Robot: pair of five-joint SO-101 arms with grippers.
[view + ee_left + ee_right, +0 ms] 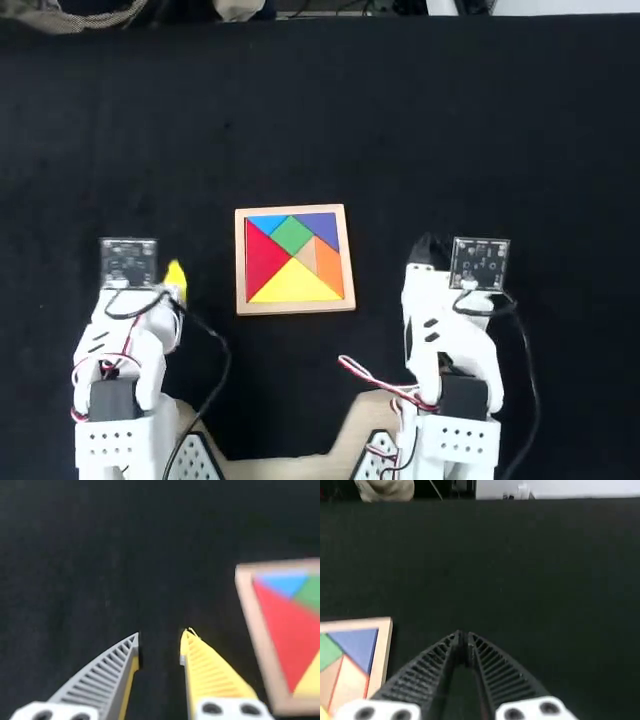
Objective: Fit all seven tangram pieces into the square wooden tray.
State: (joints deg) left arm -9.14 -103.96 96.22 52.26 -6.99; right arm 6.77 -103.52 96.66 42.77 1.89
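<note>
Left gripper (161, 637) spread, right gripper (463, 638) pressed together; the tray (295, 307), holding the pieces (295, 283), is cut off in both wrist views.

You're looking at a left arm (125, 345) and a right arm (450, 340), both wearing white plastic shells, with black cables (215, 350) and red-and-white wires (370, 375) trailing off them. The left gripper (161, 636) is showing one grey ribbed finger (107, 672) and one yellow, while the right gripper (463, 636) is showing two black ribbed ones, with screw holes dotting their white mounts.
</note>
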